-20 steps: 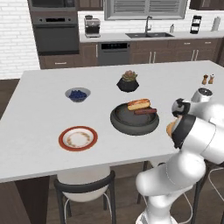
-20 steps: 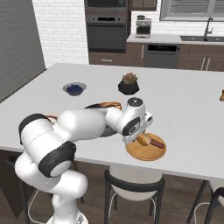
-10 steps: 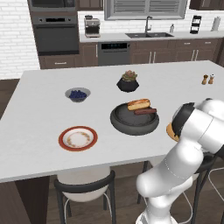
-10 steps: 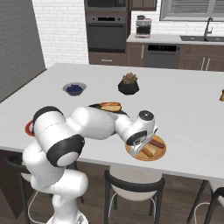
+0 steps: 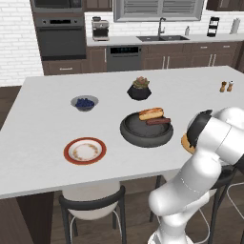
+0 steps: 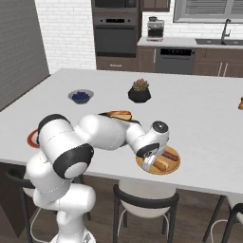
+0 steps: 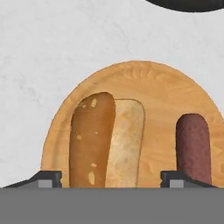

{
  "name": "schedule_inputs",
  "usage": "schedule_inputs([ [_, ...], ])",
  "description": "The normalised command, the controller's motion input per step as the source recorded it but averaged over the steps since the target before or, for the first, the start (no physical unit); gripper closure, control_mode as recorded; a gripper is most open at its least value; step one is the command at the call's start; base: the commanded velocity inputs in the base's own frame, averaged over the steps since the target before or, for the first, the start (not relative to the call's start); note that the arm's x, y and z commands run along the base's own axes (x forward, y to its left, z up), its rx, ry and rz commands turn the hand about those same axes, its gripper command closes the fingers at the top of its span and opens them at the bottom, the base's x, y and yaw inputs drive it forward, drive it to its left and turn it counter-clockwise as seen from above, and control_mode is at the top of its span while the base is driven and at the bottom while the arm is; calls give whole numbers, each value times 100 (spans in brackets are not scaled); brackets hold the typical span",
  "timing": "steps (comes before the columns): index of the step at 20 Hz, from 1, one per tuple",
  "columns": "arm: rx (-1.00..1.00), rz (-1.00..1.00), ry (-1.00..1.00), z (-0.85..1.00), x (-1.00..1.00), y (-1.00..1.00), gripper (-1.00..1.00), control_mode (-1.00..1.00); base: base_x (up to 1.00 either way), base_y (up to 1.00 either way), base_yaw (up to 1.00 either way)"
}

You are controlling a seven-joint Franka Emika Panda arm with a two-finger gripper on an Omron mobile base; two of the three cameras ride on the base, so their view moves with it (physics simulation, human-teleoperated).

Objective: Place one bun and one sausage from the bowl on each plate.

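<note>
The two-finger gripper (image 7: 111,179) is held open above the round orange-tan plate (image 7: 153,87), where a bun (image 7: 105,140) and sausage (image 7: 193,144) are laid. Beside it, the wide dark bowl (image 5: 146,132) retains one pair for the red-rimmed white plate (image 5: 85,151).

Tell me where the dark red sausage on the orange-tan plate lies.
In the hand view, the dark red sausage lies on the orange-tan plate, right of the bun.

Berry bowl (image 5: 85,102) and potted plant (image 5: 139,88) stand well apart
</note>
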Motion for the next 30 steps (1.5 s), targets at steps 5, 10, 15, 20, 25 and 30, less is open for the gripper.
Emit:
schedule_inputs([
  [5,-10,15,-5,23,27,14,-100,-100,0,0,0],
  [10,-16,13,-10,69,-8,17,-100,-100,0,0,0],
  [15,-14,21,-17,100,21,87,-100,-100,0,0,0],
  [20,-10,26,-17,96,56,100,-100,-100,0,0,0],
  [25,-4,-1,4,31,78,57,-100,-100,0,0,0],
  [30,2,-3,19,-24,39,5,-100,-100,0,0,0],
])
